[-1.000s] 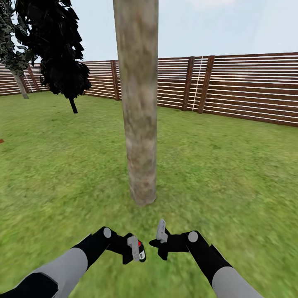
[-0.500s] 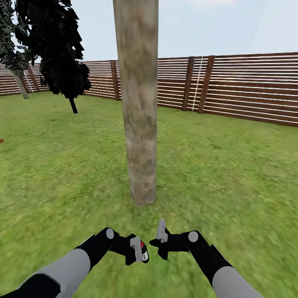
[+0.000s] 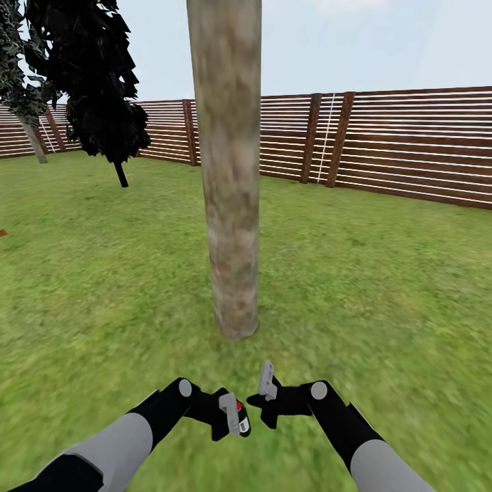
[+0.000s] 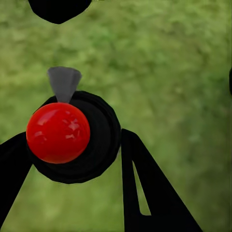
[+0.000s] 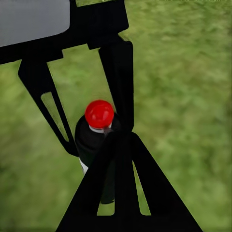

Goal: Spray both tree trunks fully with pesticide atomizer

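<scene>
Head view, item by item as I read it from my station. Tree trunk (image 3: 230,171): a straight, branchless column, mottled pale grey-brown, rising from the lawn (image 3: 383,287) dead ahead of the arms and running out of the top of the picture. Fence (image 3: 410,143): reddish-brown horizontal slats on dark posts, closing off the grass behind. Black cone-shaped tree (image 3: 96,82): back left, in front of the fence.

Pesticide atomizer (image 3: 237,415): small dark body with a red cap, carried low in front of me, short of the trunk's foot and in line with it. My left gripper (image 3: 231,415) has its fingers clamped on it. From the left wrist view I see the atomizer (image 4: 72,135) end-on: a glossy red ball set on a round black body, a small grey nozzle jutting from its rim, black fingers (image 4: 145,188) pressed to either side, grass beneath.

Right gripper (image 3: 265,391): just beside the left one, nothing between its fingers; I cannot tell how wide they stand. The right wrist view looks past its own dark finger at the atomizer (image 5: 99,126), held upright, red cap on top, a pale band below it.
</scene>
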